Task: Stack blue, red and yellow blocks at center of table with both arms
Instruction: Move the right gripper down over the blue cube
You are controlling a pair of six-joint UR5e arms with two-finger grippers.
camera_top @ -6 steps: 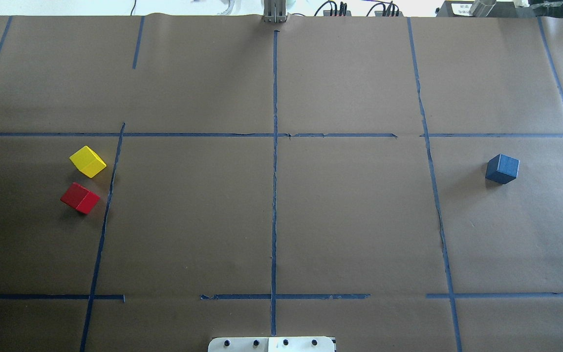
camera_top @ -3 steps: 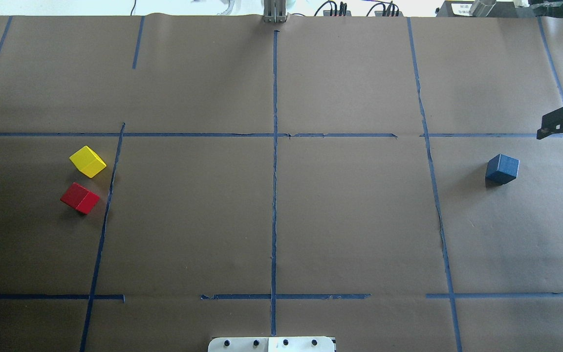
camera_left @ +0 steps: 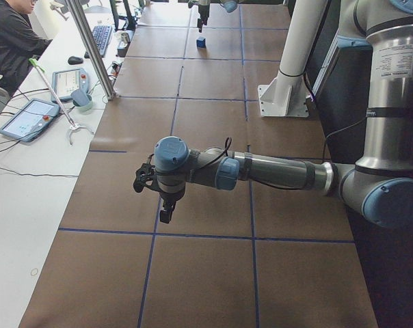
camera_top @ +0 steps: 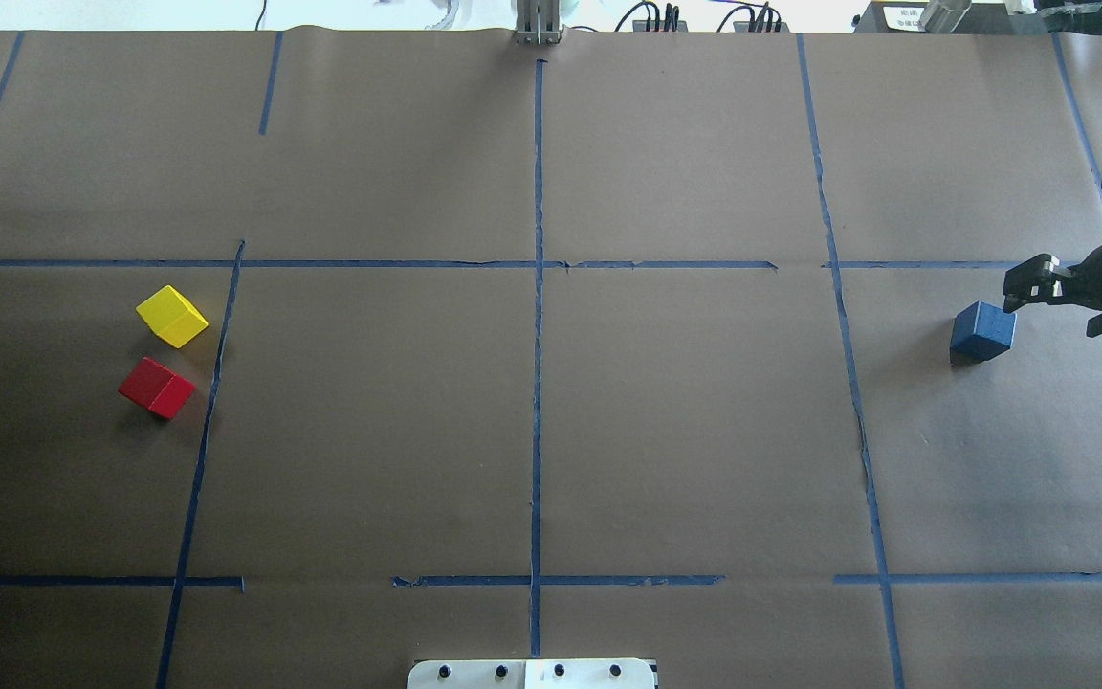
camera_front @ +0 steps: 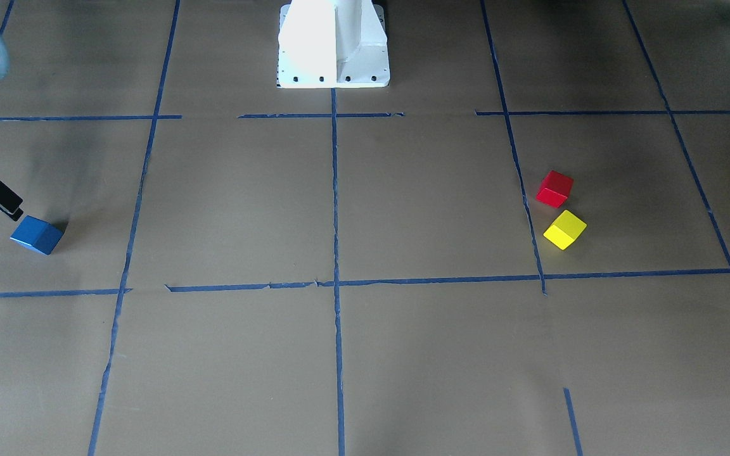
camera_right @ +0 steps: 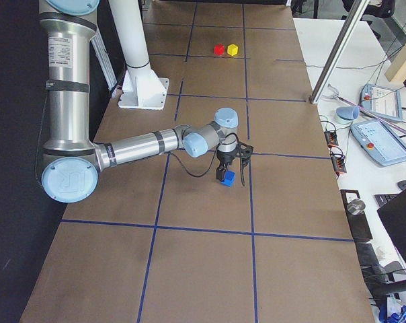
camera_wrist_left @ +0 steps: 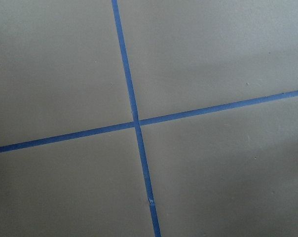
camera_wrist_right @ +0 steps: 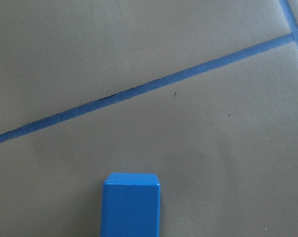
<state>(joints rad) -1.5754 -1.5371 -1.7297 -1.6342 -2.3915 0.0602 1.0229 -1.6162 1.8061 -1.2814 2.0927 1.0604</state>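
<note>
We see three plain cubes resting flat on the table (camera_top: pixel 704 431), none stacked. The blue block (camera_top: pixel 982 331) sits alone near the right edge, about midway from front to back. The red block (camera_top: pixel 157 387) and yellow block (camera_top: pixel 171 316) lie near the left edge, close together without touching, both turned askew, the yellow one farther back.

The brown-papered counter (camera_top: pixel 685 431) is marked into a grid by blue tape (camera_top: pixel 538 383). Beside it a white bench (camera_left: pixel 29 219) carries a tablet (camera_left: pixel 27 117), a keyboard (camera_left: pixel 99 37) and a mouse (camera_left: pixel 75 60); an operator (camera_left: pixel 11 41) sits at it
</note>
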